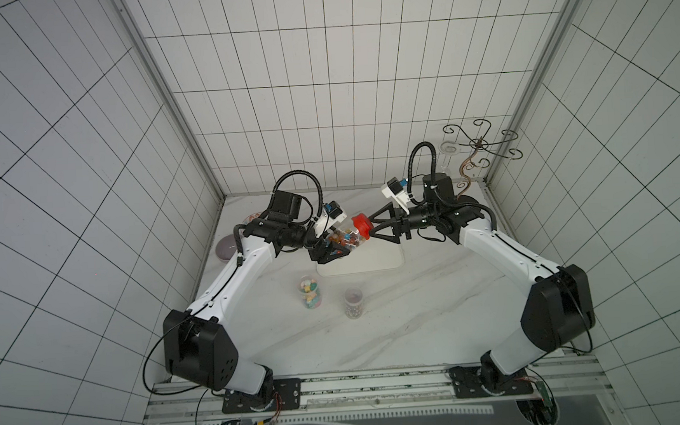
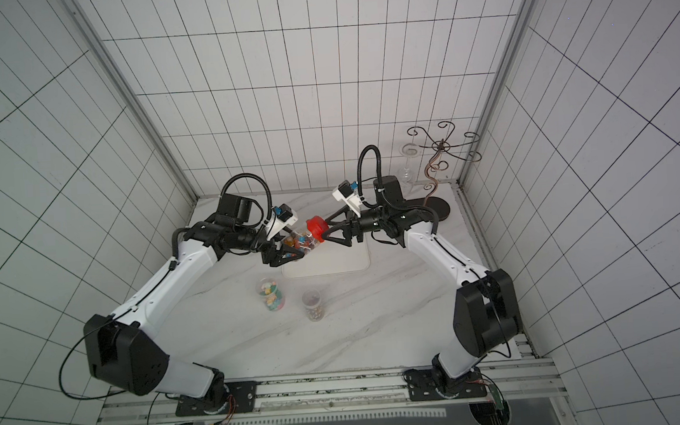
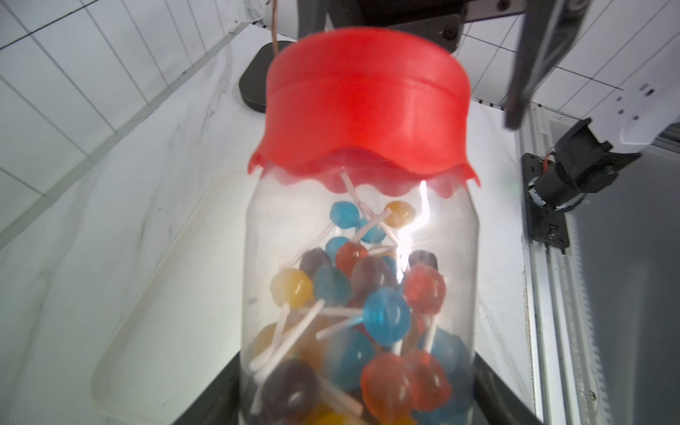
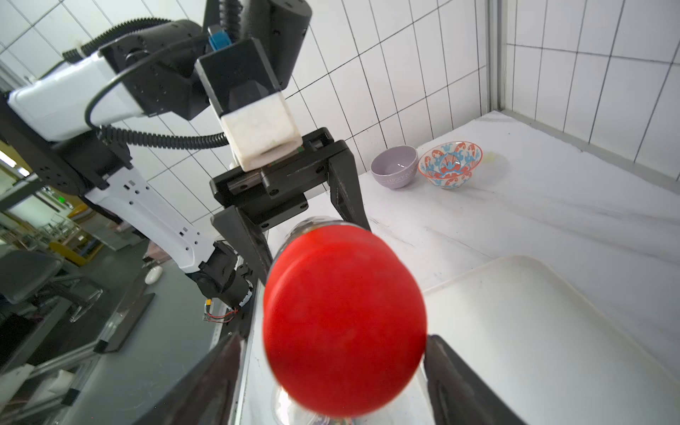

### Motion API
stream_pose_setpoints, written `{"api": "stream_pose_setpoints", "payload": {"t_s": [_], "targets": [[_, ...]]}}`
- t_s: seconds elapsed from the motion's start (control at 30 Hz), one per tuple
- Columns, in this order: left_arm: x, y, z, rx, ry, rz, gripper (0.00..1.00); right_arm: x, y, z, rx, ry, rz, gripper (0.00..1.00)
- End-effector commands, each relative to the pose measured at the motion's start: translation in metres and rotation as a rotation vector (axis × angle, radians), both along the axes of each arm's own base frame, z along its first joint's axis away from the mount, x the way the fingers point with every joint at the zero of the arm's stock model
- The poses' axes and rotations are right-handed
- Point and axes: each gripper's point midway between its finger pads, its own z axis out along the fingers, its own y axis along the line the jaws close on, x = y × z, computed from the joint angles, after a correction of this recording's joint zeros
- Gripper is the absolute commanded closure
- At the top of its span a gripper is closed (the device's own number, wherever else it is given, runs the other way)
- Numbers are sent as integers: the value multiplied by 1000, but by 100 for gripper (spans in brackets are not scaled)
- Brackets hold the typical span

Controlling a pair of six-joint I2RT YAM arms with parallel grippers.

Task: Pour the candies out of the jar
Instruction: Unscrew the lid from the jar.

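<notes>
Above the white tray (image 1: 373, 258), the left gripper (image 1: 334, 251) has its fingers closed on the clear jar (image 3: 265, 228). It holds the jar tilted, with the candies (image 3: 386, 316), ball lollipops on white sticks, inside and the red lid (image 4: 344, 316) still on. The right gripper (image 1: 371, 228) straddles that lid with jaws spread; one finger (image 3: 517, 92) stands visibly apart from it, so it grips nothing. Uncapping looks like the step in hand: the next move calls for closing on the lid and drawing it off while the left holds firm. A second candy jar (image 1: 309, 294) and a smaller jar (image 1: 353, 301) stand nearby, and a lilac bowl (image 4: 394, 166) and a patterned bowl (image 4: 450, 163) sit by the wall. None blocks the tray.
</notes>
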Motion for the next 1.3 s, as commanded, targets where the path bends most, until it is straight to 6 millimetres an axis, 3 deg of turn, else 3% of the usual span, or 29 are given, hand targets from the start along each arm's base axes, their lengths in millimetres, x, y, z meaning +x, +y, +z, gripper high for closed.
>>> {"api": "stream_pose_setpoints", "payload": {"t_s": [0.0, 0.27, 0.43, 0.7, 1.03, 1.27], "targets": [[25, 13, 8, 36, -105, 103, 42, -7, -7, 37, 65, 6, -22, 10], [27, 14, 8, 125, -228, 172, 42, 44, -27, 46, 77, 310, -268, 6], [20, 13, 16, 146, -338, 204, 42, 63, -29, 18, -61, 526, -351, 4], [11, 5, 9, 216, -416, 201, 42, 52, -11, -3, -98, 660, -273, 4], [15, 0, -6, 249, -391, 187, 42, 34, 12, -5, -119, 660, -204, 4], [16, -1, -12, 263, -380, 184, 42, 36, 20, -4, -122, 644, -189, 8]]}}
